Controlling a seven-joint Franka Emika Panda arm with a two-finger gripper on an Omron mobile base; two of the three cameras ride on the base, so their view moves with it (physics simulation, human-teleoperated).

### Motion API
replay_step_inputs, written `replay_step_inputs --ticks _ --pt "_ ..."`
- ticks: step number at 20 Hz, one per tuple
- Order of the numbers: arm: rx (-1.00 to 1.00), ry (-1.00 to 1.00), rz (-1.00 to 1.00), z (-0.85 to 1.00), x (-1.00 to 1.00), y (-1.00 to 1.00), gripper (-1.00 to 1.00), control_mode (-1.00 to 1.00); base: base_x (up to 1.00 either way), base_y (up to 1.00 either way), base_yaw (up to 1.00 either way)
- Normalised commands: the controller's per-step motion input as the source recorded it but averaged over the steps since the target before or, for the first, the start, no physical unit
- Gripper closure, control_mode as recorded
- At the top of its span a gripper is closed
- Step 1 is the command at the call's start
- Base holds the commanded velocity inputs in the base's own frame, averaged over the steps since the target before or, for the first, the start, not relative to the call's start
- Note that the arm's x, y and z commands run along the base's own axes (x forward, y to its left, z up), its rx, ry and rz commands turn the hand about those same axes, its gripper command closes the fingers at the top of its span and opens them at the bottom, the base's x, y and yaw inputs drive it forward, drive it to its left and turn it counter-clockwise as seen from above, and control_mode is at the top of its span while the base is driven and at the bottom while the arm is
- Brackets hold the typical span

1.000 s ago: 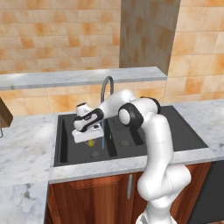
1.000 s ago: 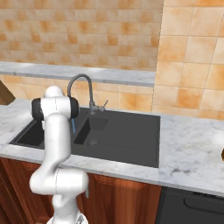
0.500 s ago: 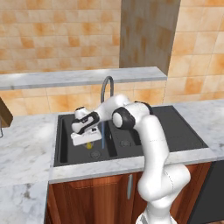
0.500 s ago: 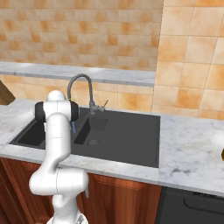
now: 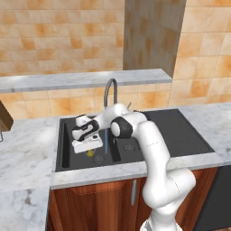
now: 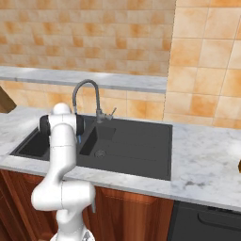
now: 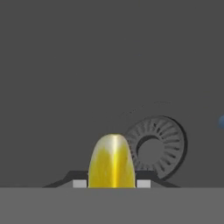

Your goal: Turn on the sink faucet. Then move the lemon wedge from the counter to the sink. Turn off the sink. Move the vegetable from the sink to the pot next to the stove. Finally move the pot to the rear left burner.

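Observation:
My gripper (image 5: 88, 150) hangs low in the left basin of the black sink (image 5: 180, 131), shut on the yellow lemon wedge (image 5: 90, 153). In the hand view the lemon wedge (image 7: 112, 162) sits between the two fingertips (image 7: 79, 183), with the round drain (image 7: 153, 148) just beyond it on the basin floor. The dark gooseneck sink faucet (image 5: 110, 90) stands behind the sink, and a thin blue stream of water (image 5: 107, 142) falls from its spout. In the right base view my arm covers the left basin beside the faucet (image 6: 87, 89). The sink is set into the marble counter (image 5: 27, 153).
The faucet's small lever (image 6: 110, 113) sticks out to the right of its base. A marble ledge (image 5: 81, 80) runs along the tiled wall behind the sink. The smaller right basin (image 6: 136, 141) lies bare. A dark appliance front (image 6: 207, 221) sits below the counter at right.
The gripper has moved a little to the left and lower inside the left basin, still holding the lemon wedge. The water keeps running.

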Motion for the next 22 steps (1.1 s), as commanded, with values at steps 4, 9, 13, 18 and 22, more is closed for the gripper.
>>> replay_step_inputs --ticks 4,9,13,18,22 --pt "-0.02 0.00 0.00 -0.31 0.21 0.07 1.00 -1.00 0.00 0.00 0.00" --pt "0.00 0.00 0.00 -0.20 0.22 0.08 1.00 -1.00 0.00 0.00 0.00" --pt "0.00 0.00 0.00 -0.20 0.16 0.04 -1.00 -1.00 0.00 0.00 0.00" --pt "0.00 0.00 0.00 -0.17 0.06 0.00 -1.00 -1.00 0.00 0.00 0.00" --pt "0.02 -0.04 -0.01 -0.01 -0.04 0.00 -1.00 -1.00 0.00 0.00 0.00"
